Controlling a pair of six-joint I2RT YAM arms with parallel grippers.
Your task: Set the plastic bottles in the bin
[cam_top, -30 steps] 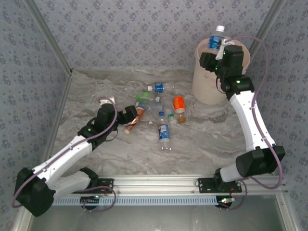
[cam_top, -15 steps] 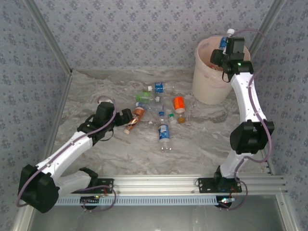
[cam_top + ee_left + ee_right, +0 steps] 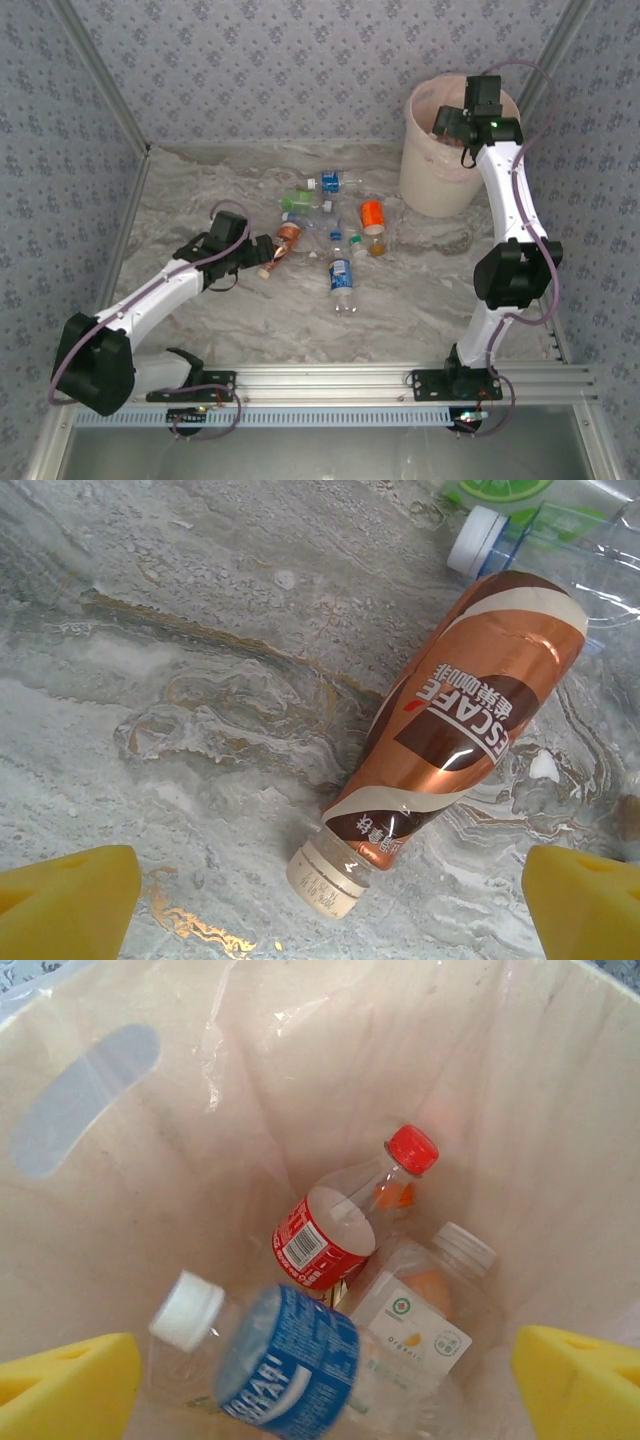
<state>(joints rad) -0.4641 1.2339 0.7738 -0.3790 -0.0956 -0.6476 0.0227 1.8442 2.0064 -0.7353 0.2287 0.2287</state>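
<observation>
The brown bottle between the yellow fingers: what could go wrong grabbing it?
The left gripper stands open around the cap end of the brown bottle; it lies slanted on its side, so closing on that narrow neck might squirt it away. A white-capped clear bottle lies close to its far end and could get knocked.

A brown bottle [image 3: 455,730] on the marble table [image 3: 180,630]
Its cap points to 7 o'clock; a white-capped bottle [image 3: 478,540] lies at 1 o'clock.
</observation>
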